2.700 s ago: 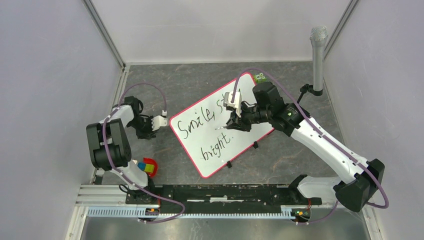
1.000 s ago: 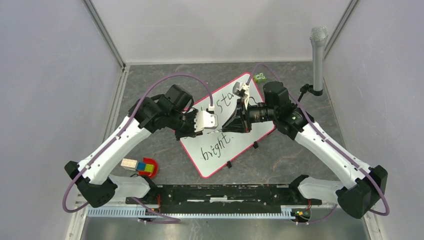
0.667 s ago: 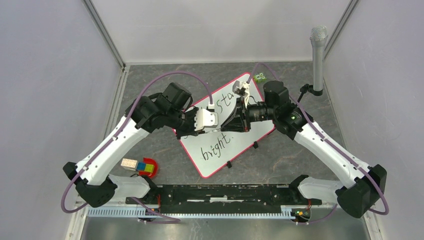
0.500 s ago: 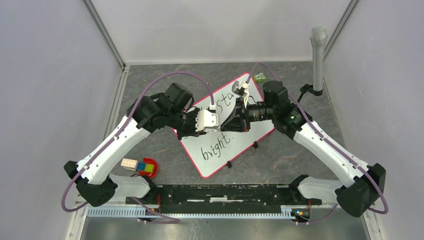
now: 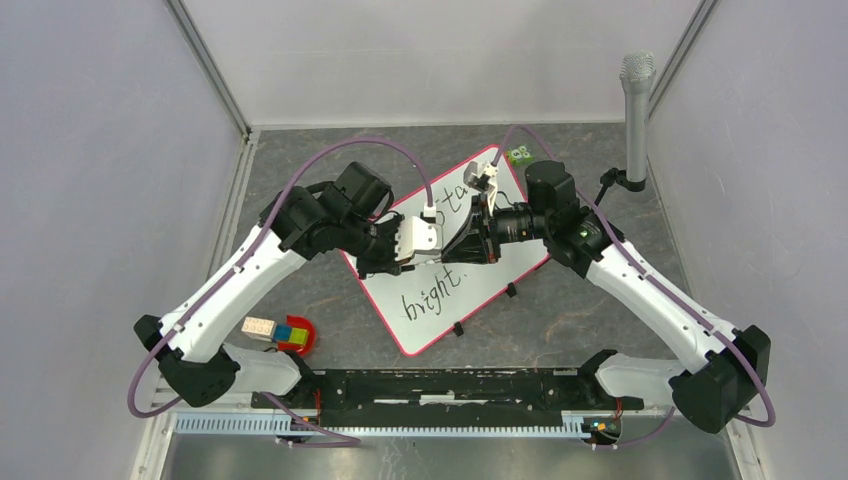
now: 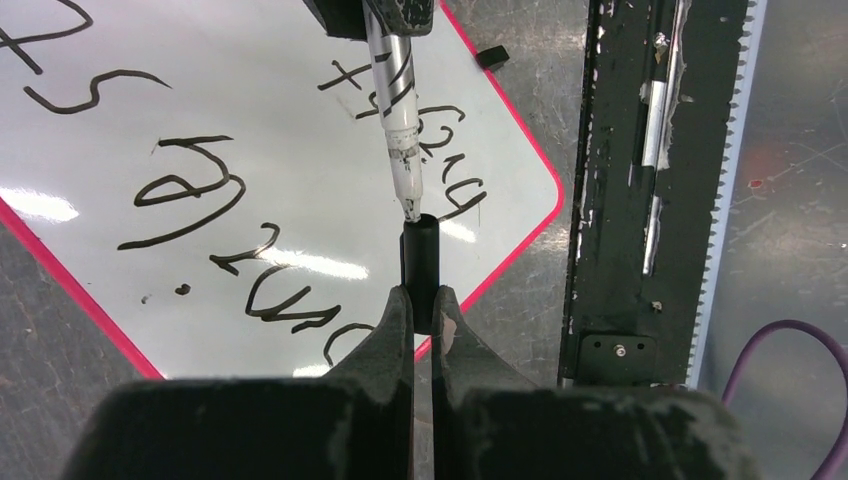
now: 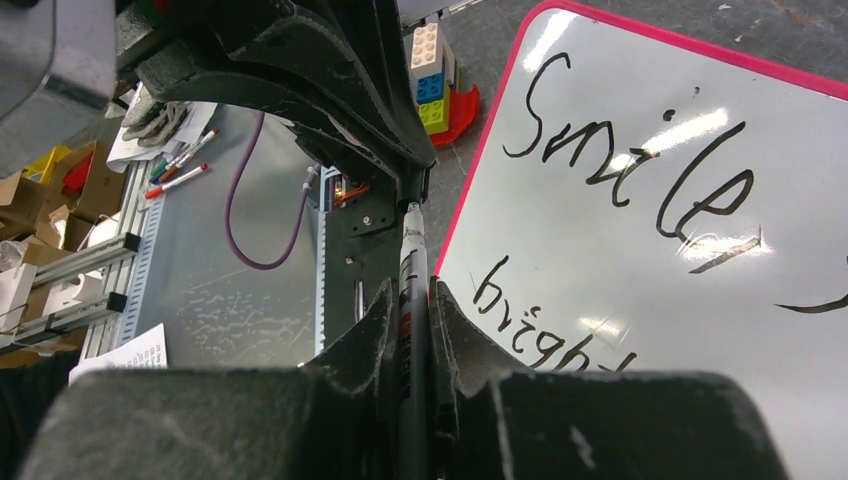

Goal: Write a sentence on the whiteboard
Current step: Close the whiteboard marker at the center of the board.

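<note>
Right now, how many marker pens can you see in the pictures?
3 at least. One marker is held in the right gripper, its tip at the black cap in the left gripper. Two more markers lie past the table edge; others may be hidden.

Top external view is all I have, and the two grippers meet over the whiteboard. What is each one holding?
Observer: The left gripper is shut on a black marker cap, its open end facing away from the fingers.
Operator: And the right one?
Observer: The right gripper is shut on the marker, with its tip pointing at the left gripper.
Operator: Is the cap on yet?
Observer: No. In the left wrist view the tip sits just at the cap's mouth, not pushed in, above the whiteboard.
</note>
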Motion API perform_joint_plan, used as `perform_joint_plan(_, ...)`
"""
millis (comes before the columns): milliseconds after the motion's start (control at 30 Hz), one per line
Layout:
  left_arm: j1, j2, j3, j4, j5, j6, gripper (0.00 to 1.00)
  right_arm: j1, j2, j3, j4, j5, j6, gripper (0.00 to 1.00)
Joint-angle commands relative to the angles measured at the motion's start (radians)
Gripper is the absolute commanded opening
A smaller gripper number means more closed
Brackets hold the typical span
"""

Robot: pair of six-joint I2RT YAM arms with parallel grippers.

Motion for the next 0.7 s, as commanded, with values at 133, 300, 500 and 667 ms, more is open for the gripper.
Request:
perform_joint_plan(133,-0.022,0.027,0.07,0.037,0.12,-0.077,0.02,0.02,0.028,0.032,0.041,0.003,0.002,0.0)
perform_joint_plan(300,-0.022,0.026,0.08,0.041,0.162,-0.078,0.02,0.02,0.03,0.023,0.057,-0.009,0.001,0.0)
perform_joint_plan(500,-0.022,0.015,0.077,0.047,0.191,-0.076,0.02,0.021,0.032,0.018,0.056,-0.024,-0.008,0.0)
perform_joint_plan(667,-0.022,0.023,0.067,0.04,0.241,-0.088,0.02,0.021,0.02,0.012,0.069,-0.033,-0.017,0.0)
